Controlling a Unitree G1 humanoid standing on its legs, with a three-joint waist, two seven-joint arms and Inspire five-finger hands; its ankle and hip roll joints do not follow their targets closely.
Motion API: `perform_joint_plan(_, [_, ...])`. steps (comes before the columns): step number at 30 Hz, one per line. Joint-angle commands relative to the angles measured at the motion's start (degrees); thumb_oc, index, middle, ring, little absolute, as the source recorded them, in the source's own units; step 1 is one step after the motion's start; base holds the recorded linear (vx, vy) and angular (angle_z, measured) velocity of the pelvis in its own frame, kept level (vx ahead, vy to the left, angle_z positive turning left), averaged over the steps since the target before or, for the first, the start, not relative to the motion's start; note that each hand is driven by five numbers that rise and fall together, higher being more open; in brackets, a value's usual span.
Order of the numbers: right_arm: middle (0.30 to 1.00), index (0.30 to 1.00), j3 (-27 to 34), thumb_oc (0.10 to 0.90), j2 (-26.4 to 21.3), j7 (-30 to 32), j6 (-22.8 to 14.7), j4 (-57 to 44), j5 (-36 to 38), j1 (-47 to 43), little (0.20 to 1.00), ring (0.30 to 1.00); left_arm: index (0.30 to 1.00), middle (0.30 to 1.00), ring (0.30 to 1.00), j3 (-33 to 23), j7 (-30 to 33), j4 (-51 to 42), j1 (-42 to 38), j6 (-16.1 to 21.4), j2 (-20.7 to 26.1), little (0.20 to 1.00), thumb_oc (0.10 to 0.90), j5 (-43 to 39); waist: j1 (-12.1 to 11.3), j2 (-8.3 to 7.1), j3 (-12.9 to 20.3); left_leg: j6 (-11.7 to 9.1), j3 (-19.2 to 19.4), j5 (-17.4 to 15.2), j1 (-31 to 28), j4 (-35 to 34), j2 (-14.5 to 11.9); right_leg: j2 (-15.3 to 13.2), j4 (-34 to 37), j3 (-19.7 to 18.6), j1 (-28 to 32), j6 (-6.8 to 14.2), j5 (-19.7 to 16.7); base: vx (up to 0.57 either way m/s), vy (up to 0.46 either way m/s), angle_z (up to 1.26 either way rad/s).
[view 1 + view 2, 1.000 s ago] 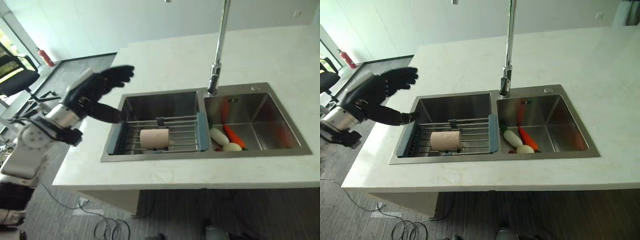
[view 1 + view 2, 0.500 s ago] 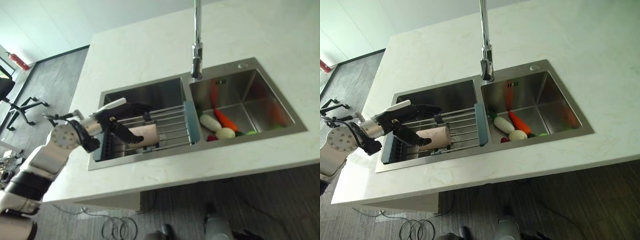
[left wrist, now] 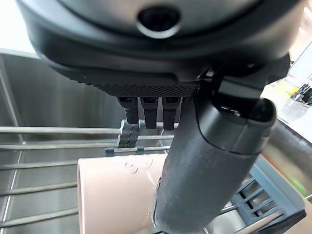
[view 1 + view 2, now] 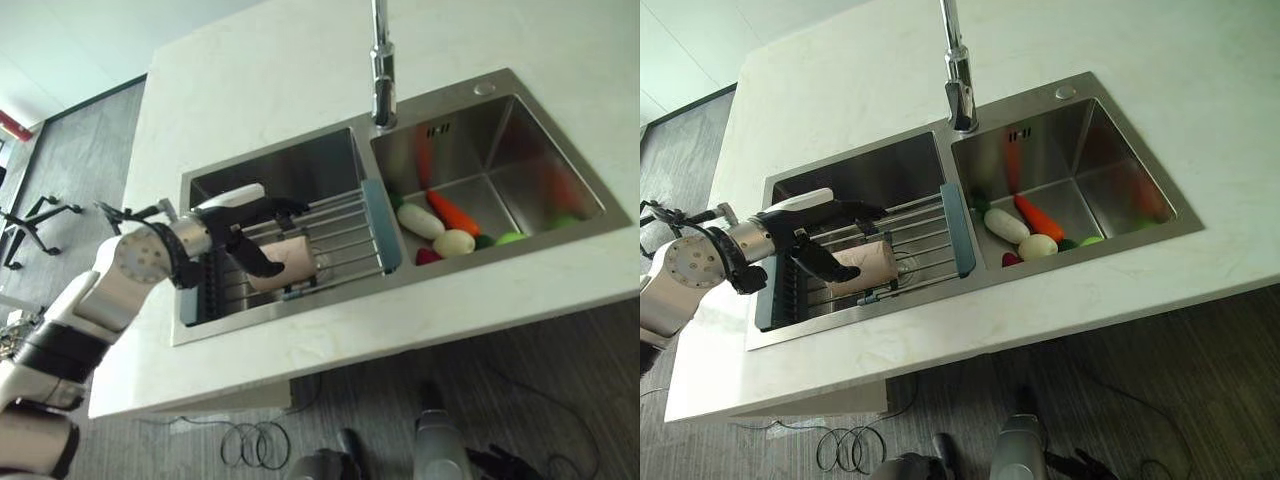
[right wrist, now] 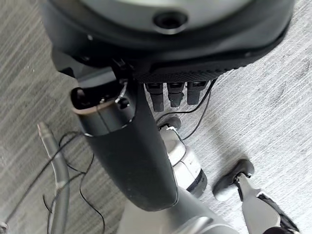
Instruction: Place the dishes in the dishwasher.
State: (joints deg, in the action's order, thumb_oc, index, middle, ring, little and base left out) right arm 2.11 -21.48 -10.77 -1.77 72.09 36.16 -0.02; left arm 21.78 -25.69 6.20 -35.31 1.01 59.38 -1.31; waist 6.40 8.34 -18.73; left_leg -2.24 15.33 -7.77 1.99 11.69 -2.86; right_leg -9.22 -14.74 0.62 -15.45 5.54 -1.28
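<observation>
A pale pink cup (image 4: 292, 264) lies on its side on a wire drain rack (image 4: 345, 235) across the left basin of the steel sink (image 4: 300, 310). My left hand (image 4: 225, 235) reaches into that basin from the left. Its fingers stretch straight over the rack above the cup, and its thumb (image 3: 209, 165) is just over the cup. The hand is open and not closed round the cup. My right hand (image 5: 131, 161) hangs low over the grey floor with relaxed fingers, holding nothing.
The right basin holds a carrot (image 4: 452, 212), a white radish (image 4: 420, 222) and other vegetables. A tall faucet (image 4: 382, 80) stands behind the divider. The rack has blue end pieces (image 4: 385, 240). White countertop (image 4: 300, 80) surrounds the sink.
My left hand has come down from above the counter into the left basin and is now just over the pink cup. The camera has also shifted.
</observation>
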Motion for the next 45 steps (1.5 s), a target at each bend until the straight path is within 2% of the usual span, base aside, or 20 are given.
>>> perform_joint_plan(1, [0.9,0.9,0.62,0.8,-1.17,-0.22,-0.95,-2.89,1.49,1.64,0.9,0.9,0.9,0.9,0.9,-3.49,-0.16,-1.03,-5.68,-0.68,4.56,0.9,0.8,0.75,1.03,-1.37,1.86,0.46,-7.57,-4.26,5.8,5.5,0.26,-1.87,-2.45,0.26,3.27,4.27,8.73,-0.05,-0.004,-0.03])
perform_joint_plan(6, [0.9,0.9,0.6,0.8,-1.13,-0.65,-0.72,-3.46,1.47,0.79,0.9,0.9,0.9,0.9,0.9,-2.26,-5.29,-2.02,-7.17,-4.42,4.88,0.9,0.8,-0.3,0.74,-1.86,0.85,0.64,-7.71,-4.13,6.5,5.5,0.46,-2.21,-2.45,0.7,2.61,4.5,8.36,-0.03,-0.017,0.01])
perform_joint_plan(8, [0.9,0.9,0.24,0.8,-0.98,-0.88,-0.64,-3.5,1.02,0.01,0.9,0.9,0.9,0.9,0.9,-1.17,-8.88,-2.23,-8.03,-8.2,4.04,0.9,0.8,2.13,0.69,-2.01,0.27,0.7,-7.65,-4.11,6.85,5.5,0.52,-2.4,-2.45,1.03,2.23,4.6,8.19,0.0,0.0,0.0])
perform_joint_plan(11, [0.9,0.9,-0.13,0.8,-1.16,-0.88,-0.63,-3.46,0.71,-0.5,0.9,0.9,0.9,0.9,0.9,-0.32,-9.92,-1.69,-8.25,-10.72,3.93,0.9,0.8,3.39,0.59,-1.92,-0.13,0.72,-7.5,-3.97,6.98,5.5,0.6,-2.56,-2.45,1.08,2.08,4.61,8.03,0.0,0.0,0.0])
perform_joint_plan(18, [0.9,0.9,-0.62,0.8,-1.24,-0.74,-0.78,-4.12,1.34,-1.0,0.9,0.9,0.9,0.9,0.9,-0.68,-7.7,-0.95,-7.66,-10.53,5.05,0.9,0.8,6.57,0.12,-1.9,-1.06,0.8,-7.79,-3.72,7.42,5.5,0.75,-2.75,-2.45,1.15,1.84,4.61,7.83,0.0,0.004,0.01])
perform_joint_plan(24, [0.9,0.9,-1.19,0.8,-1.09,-0.81,-1.07,-5.81,2.05,-1.44,0.9,0.9,0.9,0.9,0.9,-1.96,-4.47,-0.14,-6.41,-6.99,7.09,0.9,0.8,9.28,-0.47,-2.19,-2.64,0.93,-8.49,-3.49,8.73,5.5,0.9,-2.95,-2.45,1.51,0.76,4.68,7.42,-0.04,0.008,0.03])
perform_joint_plan(25, [0.9,0.9,-1.22,0.8,-0.98,-0.81,-1.19,-5.82,2.02,-1.5,0.9,0.9,0.3,0.3,0.3,-1.93,-4.54,-0.36,-6.41,-6.5,7.32,0.3,0.4,9.68,-0.48,-2.29,-2.71,0.96,-8.46,-3.52,8.82,5.5,0.85,-2.98,-2.45,1.64,0.69,4.7,7.41,-0.04,-0.026,0.08])
perform_joint_plan(30, [0.9,0.9,-1.41,0.8,-0.91,-0.52,-1.1,-5.99,2.52,-1.78,0.9,0.9,0.3,0.3,0.3,-1.95,-2.89,-1.38,-5.99,-3.2,8.13,0.3,0.4,11.12,-0.76,-2.71,-2.98,0.9,-8.45,-3.54,8.98,5.5,0.55,-2.95,-2.45,2.08,0.57,4.72,7.35,-0.03,-0.022,0.08])
perform_joint_plan(36, [0.9,0.9,-1.59,0.8,-0.78,-0.25,-1.24,-6.01,2.61,-1.49,0.9,0.9,0.3,0.3,0.3,-2.02,-0.34,-2.72,-6.35,-1.03,8.93,0.3,0.4,12.69,-0.79,-2.83,-2.44,0.75,-8.17,-3.65,8.43,5.5,0.26,-2.8,-2.45,2.57,1.09,4.59,7.57,0.0,0.0,0.0])
perform_joint_plan(45, [0.9,0.9,-2.27,0.8,0.15,0.6,-1.45,-5.21,2.1,-0.82,0.9,0.9,0.3,0.3,0.3,-3.84,12.44,-5.06,-6.49,3.44,10.55,0.3,0.4,19.2,-1.44,-3.08,0.41,0.22,-7.58,-3.84,6.46,5.5,-0.83,-2.49,-2.45,4.15,3.59,4.16,8.73,0.0,-0.008,0.03])
